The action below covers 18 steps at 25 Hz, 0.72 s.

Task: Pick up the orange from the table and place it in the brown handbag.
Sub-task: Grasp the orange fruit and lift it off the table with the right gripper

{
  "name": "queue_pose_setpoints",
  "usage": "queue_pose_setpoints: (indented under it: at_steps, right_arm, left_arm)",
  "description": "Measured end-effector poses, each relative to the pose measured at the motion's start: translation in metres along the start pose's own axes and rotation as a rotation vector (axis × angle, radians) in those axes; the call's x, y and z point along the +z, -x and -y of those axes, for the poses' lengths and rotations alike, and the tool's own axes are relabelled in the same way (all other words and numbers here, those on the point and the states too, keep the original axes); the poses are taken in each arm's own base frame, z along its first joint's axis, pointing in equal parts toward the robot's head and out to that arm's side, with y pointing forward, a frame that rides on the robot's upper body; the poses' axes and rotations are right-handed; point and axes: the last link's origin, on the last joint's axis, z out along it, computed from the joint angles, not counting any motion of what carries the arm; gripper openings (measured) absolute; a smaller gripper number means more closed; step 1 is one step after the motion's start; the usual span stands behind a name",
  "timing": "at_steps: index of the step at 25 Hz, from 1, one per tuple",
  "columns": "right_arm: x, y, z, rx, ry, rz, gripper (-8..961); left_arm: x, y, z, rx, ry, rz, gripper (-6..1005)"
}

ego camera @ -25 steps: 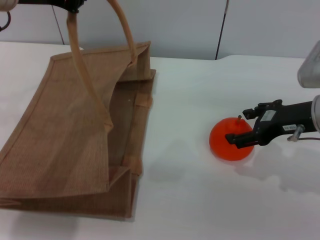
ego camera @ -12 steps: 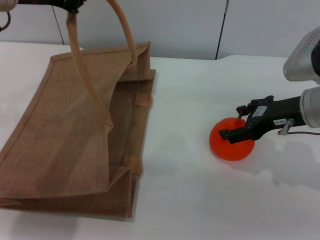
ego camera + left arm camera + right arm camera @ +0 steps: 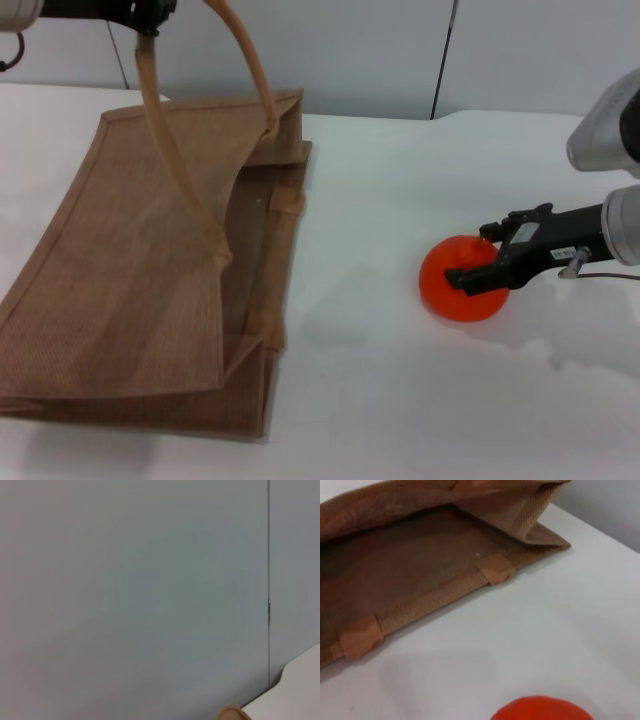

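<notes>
Orange (image 3: 455,290) upright on table (image 3: 400,400), right claw (image 3: 470,265) astride

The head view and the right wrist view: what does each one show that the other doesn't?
Only the head view shows the right gripper around the orange, the left gripper up high holding a looped handle of the brown handbag, and the back wall.

Only the right wrist view looks straight into the handbag's open mouth, showing its bare inside.

Both show the orange on the white table, the handbag lying beside it with its opening turned toward the orange, and bare tabletop between them.
</notes>
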Motion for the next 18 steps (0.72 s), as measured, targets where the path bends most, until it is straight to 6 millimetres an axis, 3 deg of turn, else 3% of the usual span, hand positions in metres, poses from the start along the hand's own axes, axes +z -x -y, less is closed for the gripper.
queue_pose_setpoints:
  at_steps: [18]
  right_arm:
    - [0.009,-0.011,-0.001,0.013,0.029,-0.070,884]
  left_arm:
    - [-0.002,-0.009,-0.002,0.015,0.006,-0.031,121]
